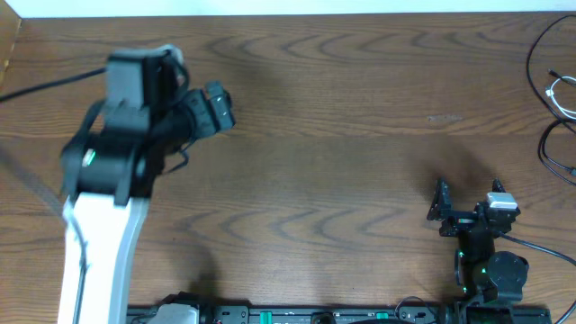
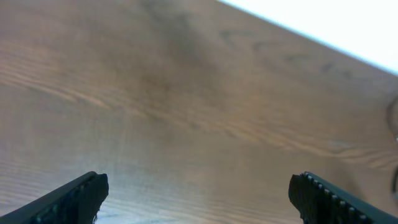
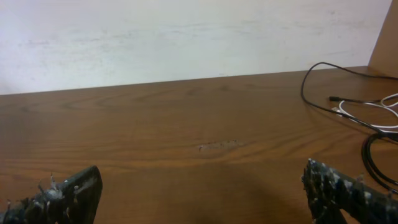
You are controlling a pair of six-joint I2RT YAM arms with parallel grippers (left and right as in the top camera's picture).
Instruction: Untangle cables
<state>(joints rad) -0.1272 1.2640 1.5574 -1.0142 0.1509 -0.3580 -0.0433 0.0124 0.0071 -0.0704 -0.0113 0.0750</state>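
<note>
- Table [image 1: 342,162]: brown wood with a pronounced arched grain and a smooth, slightly glossy finish. A pale, matt wall [image 3: 186,37] borders its far edge.
- Black cable [image 3: 305,84]: thin, round, flexible cord. It lies in open loops at the table's far right edge and shows a small plug end in the right wrist view.
- White cable [image 3: 388,99]: thin cord of similar gauge, lying among the black loops at the same right edge. The two cords cross each other. Whether they are knotted cannot be determined.
- Both cords rest flat on the wood, well apart from either gripper.
- Left arm [image 1: 99,243]: white link with black joint housings, large and blurred in the overhead view. It extends from the near edge over the left part of the table, wrist angled toward the centre.
- Left gripper [image 2: 199,183]: jaws spread wide and empty. The ribbed black fingers [image 2: 74,199] show at the lower corners of the wrist view, with bare wood between them.
- Right arm [image 1: 490,270]: black, folded low at the near right edge.
- Right gripper [image 3: 202,177]: jaws wide apart, nothing held, aimed across the table toward the wall. Its black pads look scuffed and speckled.
</note>
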